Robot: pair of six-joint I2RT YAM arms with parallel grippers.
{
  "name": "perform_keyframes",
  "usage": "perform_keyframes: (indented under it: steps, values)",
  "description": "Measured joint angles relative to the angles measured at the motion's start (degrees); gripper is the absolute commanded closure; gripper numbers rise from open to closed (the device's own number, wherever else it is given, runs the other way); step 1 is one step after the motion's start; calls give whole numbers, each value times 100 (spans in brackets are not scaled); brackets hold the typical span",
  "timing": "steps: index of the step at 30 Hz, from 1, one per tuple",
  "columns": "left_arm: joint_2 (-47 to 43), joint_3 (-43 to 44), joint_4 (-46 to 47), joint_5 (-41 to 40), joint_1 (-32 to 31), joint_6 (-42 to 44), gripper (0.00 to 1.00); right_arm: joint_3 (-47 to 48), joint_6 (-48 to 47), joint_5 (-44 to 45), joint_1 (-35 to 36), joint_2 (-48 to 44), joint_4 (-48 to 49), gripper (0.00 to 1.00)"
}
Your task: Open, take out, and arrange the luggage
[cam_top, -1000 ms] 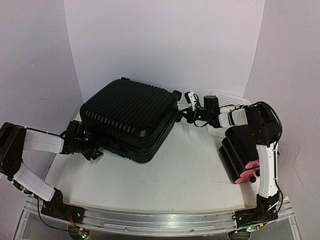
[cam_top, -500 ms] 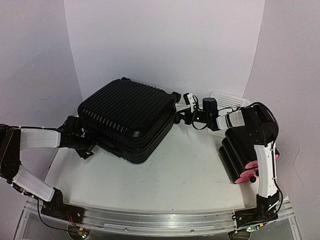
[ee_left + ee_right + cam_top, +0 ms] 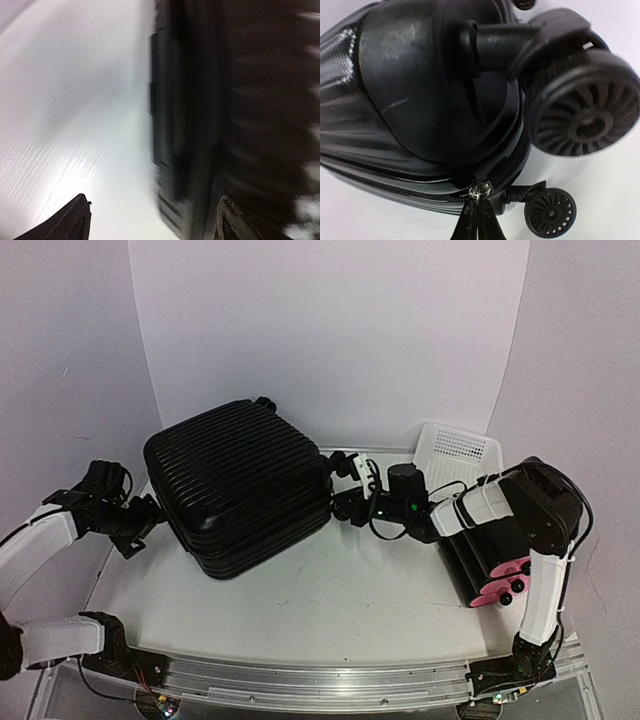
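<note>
Two pincers are working at opposite ends of the luggage [image 3: 240, 485], which is lying flat and zipped shut on the left half of the counter [image 3: 370, 600], ribbed shell facing up and one wheel [image 3: 265, 402] poking out at its far corner. My left pincer [image 3: 140, 523] is hovering just off the case's left side, clear of it, and its jaws are standing wide apart with nothing between them. Through the left wrist camera I am seeing both fingertips [image 3: 75, 222] at the bottom of a blurred view, with white counter on one side and the dark wall of the case [image 3: 250, 125] on the other. A raised black block [image 3: 170, 125] is running along that wall, but I cannot tell what it is. My right pincer [image 3: 340, 502] is reaching across to the case's right corner. In the right wrist view it is pinched tight on the zipper pull [image 3: 479, 191], its tips [image 3: 479, 220] meeting right under the slider where the zip track is curving round the corner. A large caster [image 3: 580, 117] is filling the upper right of that view, and a smaller-looking one [image 3: 550, 212] is sitting low beside the pull. A white mesh basket [image 3: 455, 450] is leaning at the back right, and a black box with pink fronts [image 3: 490, 565] is sitting partly behind my right arm.
</note>
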Motion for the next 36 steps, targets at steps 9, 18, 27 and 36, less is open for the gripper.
perform_keyframes:
  steps: [9,18,27,36]
  values:
    - [-831,1668,-1244,52,-116,525,17,-758,415,181,1019,-581,63,100]
    - [2035,4843,-975,240,-2796,2516,16,-927,1080,-129,1014,-636,280,100]
    - [4618,7143,-903,1123,-3683,4435,18,-1095,1915,-63,1014,-636,610,100]
    - [5469,7938,-1187,1432,-3936,5243,25,-1167,1971,46,1016,-647,671,100]
